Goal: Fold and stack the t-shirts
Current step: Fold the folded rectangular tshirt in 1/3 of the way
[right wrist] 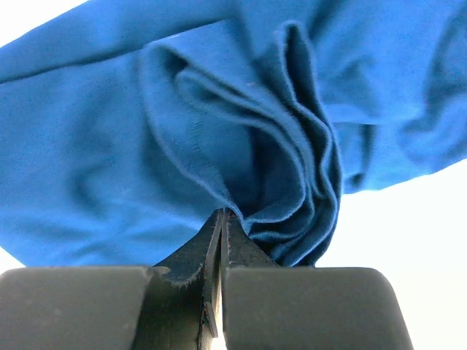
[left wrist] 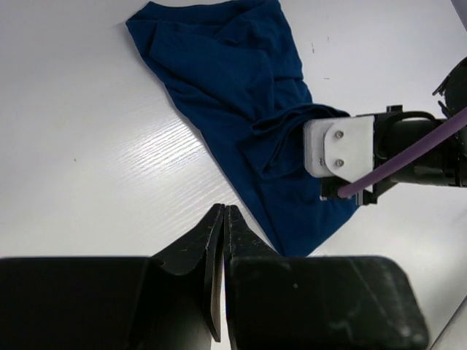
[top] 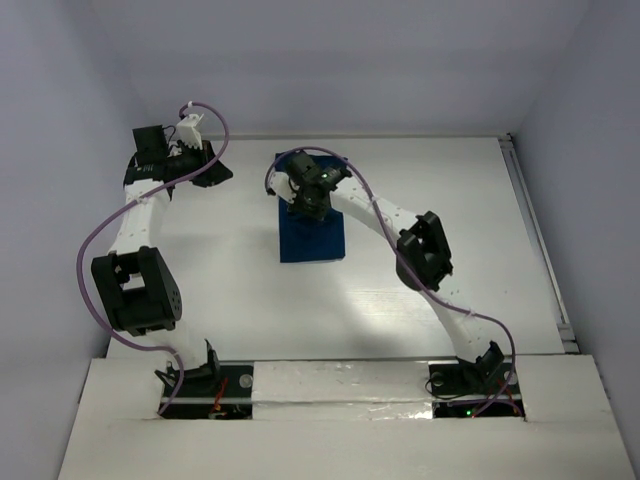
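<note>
Near the middle of the surface [top: 420, 180], the t-shirt [top: 312, 242] lies as a folded navy rectangle, its middle bunched up. My right jaws are clenched on a fold of that bunched cloth. My left jaws, well apart at about 10 o'clock from the shirt, are pressed together with nothing between them, hanging over the white surface.

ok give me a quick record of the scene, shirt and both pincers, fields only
t-shirt: dark blue, roughly folded into a strip, lying mid-table
right pincer: shut on a bunched fold at the t-shirt's middle
left pincer: shut, empty, apart from the t-shirt
table: white
stack: none seen, only one shirt in view
</note>
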Robot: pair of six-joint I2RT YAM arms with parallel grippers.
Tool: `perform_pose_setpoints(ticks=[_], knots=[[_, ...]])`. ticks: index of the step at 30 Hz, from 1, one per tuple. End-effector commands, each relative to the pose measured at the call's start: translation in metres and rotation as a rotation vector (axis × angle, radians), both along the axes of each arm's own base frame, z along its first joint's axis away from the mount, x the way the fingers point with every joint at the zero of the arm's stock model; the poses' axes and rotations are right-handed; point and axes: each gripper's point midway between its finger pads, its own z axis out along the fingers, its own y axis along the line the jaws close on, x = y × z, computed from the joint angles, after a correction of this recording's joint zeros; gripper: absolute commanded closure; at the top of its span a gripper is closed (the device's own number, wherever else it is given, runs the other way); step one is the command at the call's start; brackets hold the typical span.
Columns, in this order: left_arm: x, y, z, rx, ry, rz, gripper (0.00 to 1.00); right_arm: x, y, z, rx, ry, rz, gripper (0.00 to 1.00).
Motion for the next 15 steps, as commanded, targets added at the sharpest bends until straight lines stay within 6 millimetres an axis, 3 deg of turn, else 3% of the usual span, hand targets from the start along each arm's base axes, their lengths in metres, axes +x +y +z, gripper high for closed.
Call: perform_pose_setpoints(ticks=[1, 5, 8, 13, 15], knots=[[0.001, -0.001, 0.022, -0.002, -0.068, -0.024, 1.00, 0.030, -0.002, 0.010, 0.000, -0.120, -0.098, 1.00], [0.003, 0.000, 0.023, 0.000, -0.072, -0.025, 1.00, 0.051, -0.011, 0.018, 0.023, -0.170, -0.193, 1.00], [0.003, 0.000, 0.021, -0.002, -0.067, -0.026, 1.00, 0.071, -0.020, 0.036, 0.039, -0.280, -0.284, 1.00], [0.004, 0.000, 0.023, -0.003, -0.071, -0.029, 1.00, 0.085, -0.033, 0.059, 0.046, -0.415, -0.385, 1.00], [0.003, -0.001, 0.025, -0.006, -0.073, -0.032, 1.00, 0.087, -0.026, 0.068, 0.104, -0.426, -0.374, 1.00]])
